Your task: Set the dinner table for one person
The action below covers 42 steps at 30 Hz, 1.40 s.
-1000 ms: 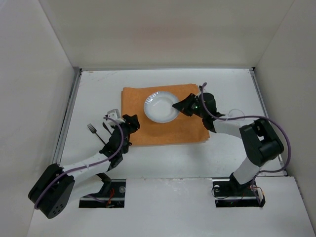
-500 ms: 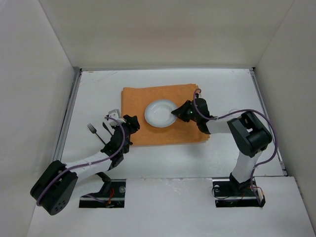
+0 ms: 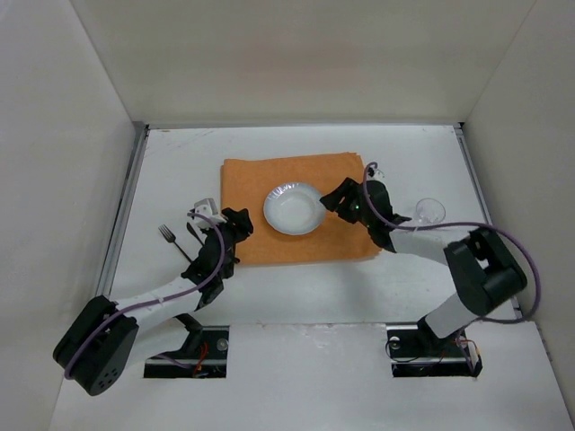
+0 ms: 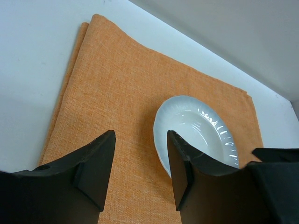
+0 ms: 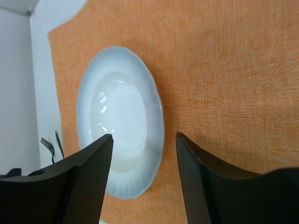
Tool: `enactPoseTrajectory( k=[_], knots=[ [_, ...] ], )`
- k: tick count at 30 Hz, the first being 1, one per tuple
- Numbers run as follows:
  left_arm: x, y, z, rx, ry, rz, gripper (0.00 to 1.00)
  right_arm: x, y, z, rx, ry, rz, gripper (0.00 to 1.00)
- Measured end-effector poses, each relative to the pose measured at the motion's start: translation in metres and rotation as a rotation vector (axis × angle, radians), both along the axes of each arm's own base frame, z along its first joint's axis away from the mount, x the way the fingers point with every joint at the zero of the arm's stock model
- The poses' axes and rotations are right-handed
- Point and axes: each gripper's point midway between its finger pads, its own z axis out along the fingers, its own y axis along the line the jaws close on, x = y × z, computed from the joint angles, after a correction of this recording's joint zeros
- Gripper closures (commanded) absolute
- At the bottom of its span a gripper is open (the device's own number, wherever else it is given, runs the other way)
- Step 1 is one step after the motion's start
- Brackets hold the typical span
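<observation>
Dinner table (image 3: 180,166): broad matte white surface, thin metal rails down its left and right edges, white walls on three sides, both arm bases bolted at the near edge.

Lying flat toward the far middle of it: orange cloth mat (image 3: 256,180), one long edge facing the arms.

Resting on the mat, roughly at its centre: white plate (image 3: 292,208) with a fluted rim, shallow and empty.

On bare table left of the mat, well apart from the plate: fork (image 3: 167,234), tines pointing far-left. Just beside it, a second thin dark utensil, too small to name.

On bare table right of the mat, near the right arm's forearm: clear glass (image 3: 429,211).

Left gripper (image 4: 140,137): over the near-left part of the mat, jaws partly apart and gripping nothing, orange weave and a bit of plate rim visible through the gap. Plate off to its far right, not touching.

Right gripper (image 5: 144,137): over the mat at the plate's right side, jaws spread wide and holding nothing. From its wrist camera, plate rim and mat visible through the gap beyond the tips. Contact between fingers and plate: cannot tell.
</observation>
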Motion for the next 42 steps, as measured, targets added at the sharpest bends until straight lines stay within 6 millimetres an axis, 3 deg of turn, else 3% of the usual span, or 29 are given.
enactPoseTrajectory(
  k=[3,7,8,11,14,17,21,26,34,38,42],
  knots=[
    [0.000,0.000,0.000,-0.005,0.001,0.001,0.54,-0.004,-0.016,0.040,-0.073,-0.100,-0.026,0.40],
    [0.000,-0.001,-0.004,-0.005,0.010,-0.002,0.54,-0.016,-0.048,0.085,-0.185,-0.202,-0.080,0.80],
    [0.000,-0.002,-0.006,-0.002,0.018,-0.004,0.54,-0.019,-0.061,0.096,-0.215,-0.220,-0.111,0.84],
    [-0.001,-0.006,-0.013,0.003,0.036,-0.017,0.54,-0.020,-0.121,0.116,-0.318,-0.233,-0.280,0.83],
    [0.000,-0.006,-0.015,0.000,0.042,-0.021,0.54,-0.021,-0.194,0.123,-0.438,-0.197,-0.497,0.62],
    [0.000,-0.005,-0.014,-0.007,0.042,-0.020,0.54,-0.029,-0.250,0.111,-0.555,-0.112,-0.663,0.54],
    [0.001,-0.005,-0.014,-0.011,0.043,-0.020,0.53,-0.040,-0.292,0.078,-0.694,0.036,-0.777,0.54],
    [0.000,-0.007,-0.014,-0.017,0.043,-0.030,0.53,-0.047,-0.314,0.034,-0.801,0.200,-0.797,0.55],
    [0.001,-0.007,-0.014,-0.027,0.045,-0.030,0.52,-0.052,-0.330,0.025,-0.786,0.238,-0.851,0.57],
    [0.001,-0.008,-0.015,-0.034,0.047,-0.032,0.52,-0.056,-0.330,0.015,-0.771,0.251,-0.845,0.65],
    [0.001,-0.007,-0.019,-0.029,0.060,-0.030,0.52,-0.053,-0.326,0.001,-0.738,0.272,-0.816,0.86]
  ],
)
